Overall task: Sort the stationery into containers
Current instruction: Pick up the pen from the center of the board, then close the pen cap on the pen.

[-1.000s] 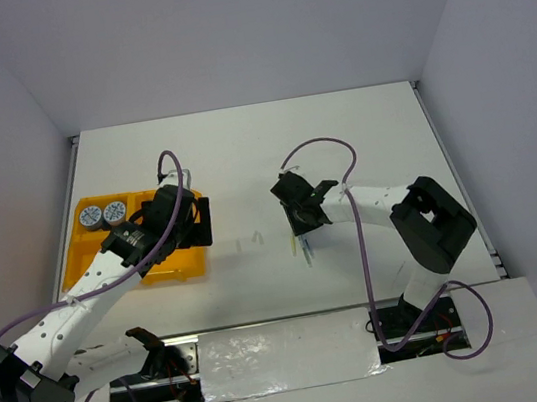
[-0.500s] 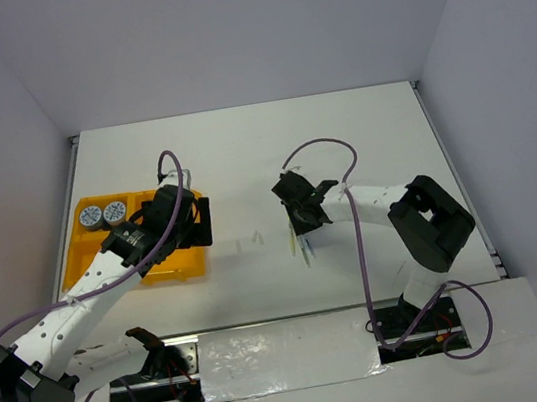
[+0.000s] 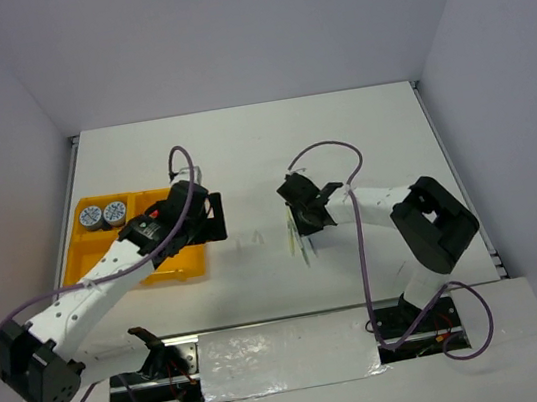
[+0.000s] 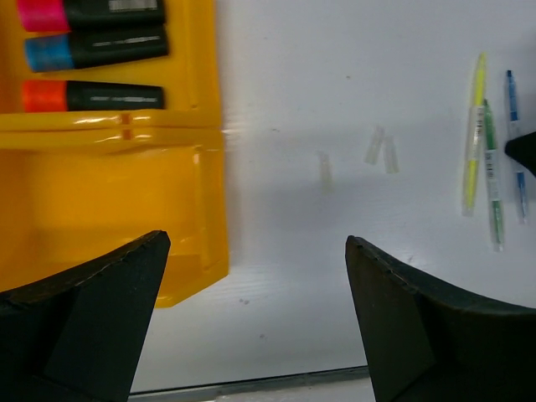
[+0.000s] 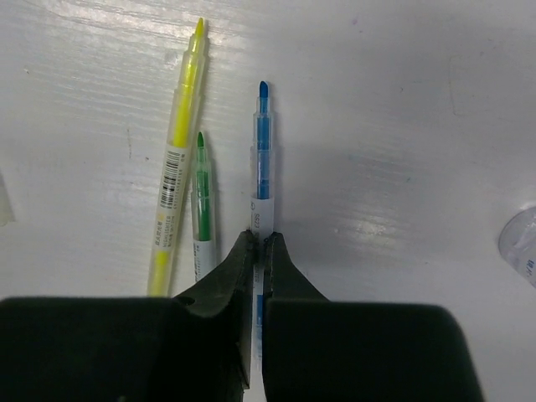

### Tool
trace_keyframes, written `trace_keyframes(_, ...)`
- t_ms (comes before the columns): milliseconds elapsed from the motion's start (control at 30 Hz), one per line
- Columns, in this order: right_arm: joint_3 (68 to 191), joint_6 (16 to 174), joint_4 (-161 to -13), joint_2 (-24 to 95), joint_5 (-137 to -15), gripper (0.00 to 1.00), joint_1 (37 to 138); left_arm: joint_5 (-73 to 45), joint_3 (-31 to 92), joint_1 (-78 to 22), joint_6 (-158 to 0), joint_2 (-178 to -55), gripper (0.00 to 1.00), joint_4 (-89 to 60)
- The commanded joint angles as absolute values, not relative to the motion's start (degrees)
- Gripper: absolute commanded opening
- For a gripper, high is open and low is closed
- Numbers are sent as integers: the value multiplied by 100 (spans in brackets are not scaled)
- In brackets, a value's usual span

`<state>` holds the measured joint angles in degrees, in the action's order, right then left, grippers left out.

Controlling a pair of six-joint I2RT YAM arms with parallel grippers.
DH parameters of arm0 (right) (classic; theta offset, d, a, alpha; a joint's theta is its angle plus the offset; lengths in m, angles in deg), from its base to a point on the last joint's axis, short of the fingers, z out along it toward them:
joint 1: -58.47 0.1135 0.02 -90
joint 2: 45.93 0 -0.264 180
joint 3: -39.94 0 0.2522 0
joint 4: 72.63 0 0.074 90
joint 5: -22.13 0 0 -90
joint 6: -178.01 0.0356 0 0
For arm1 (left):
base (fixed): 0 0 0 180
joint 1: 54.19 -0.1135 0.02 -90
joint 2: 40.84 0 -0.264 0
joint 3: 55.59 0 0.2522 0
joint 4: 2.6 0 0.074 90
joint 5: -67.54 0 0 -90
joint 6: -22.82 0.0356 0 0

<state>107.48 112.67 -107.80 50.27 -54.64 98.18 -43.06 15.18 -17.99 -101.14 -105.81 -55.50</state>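
Overhead view: a yellow tray (image 3: pixel 96 267) sat on the left of the white table (image 3: pixel 360 137), with two round tins (image 3: pixel 91 216) in its far corner. The left tool (image 3: pixel 212 215) hung at the tray's right edge. The right tool (image 3: pixel 302 221) was down over thin pens (image 3: pixel 297 243) mid-table.

Left wrist view: the left tool (image 4: pixel 255 322) gaped wide and empty over the tray (image 4: pixel 100 193) corner. Three markers (image 4: pixel 92 48) lay side by side in one compartment.

Right wrist view: the right tool (image 5: pixel 260 248) was pinched tight on the blue pen (image 5: pixel 262 159). The green pen (image 5: pixel 201 201) and the yellow pen (image 5: pixel 177 159) lay just beside it on the table.
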Motion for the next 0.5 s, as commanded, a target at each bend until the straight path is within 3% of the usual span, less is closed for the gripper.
trace_keyframes(0,10573,11384,-10801,4646,-5346,0,9785,-4003,1653,-1475,-10734,-11261,99,-4837)
trace_keyframes(300,10274,11464,-11328,2870,-5109,0,9873,-4267,1706,-1262,-11508,-13074,87,-4001)
trace_keyframes(467,10221,11437,-11460,2342,-5170,0,10004,-4574,1688,-1245,-11728,-13470,75,-3922)
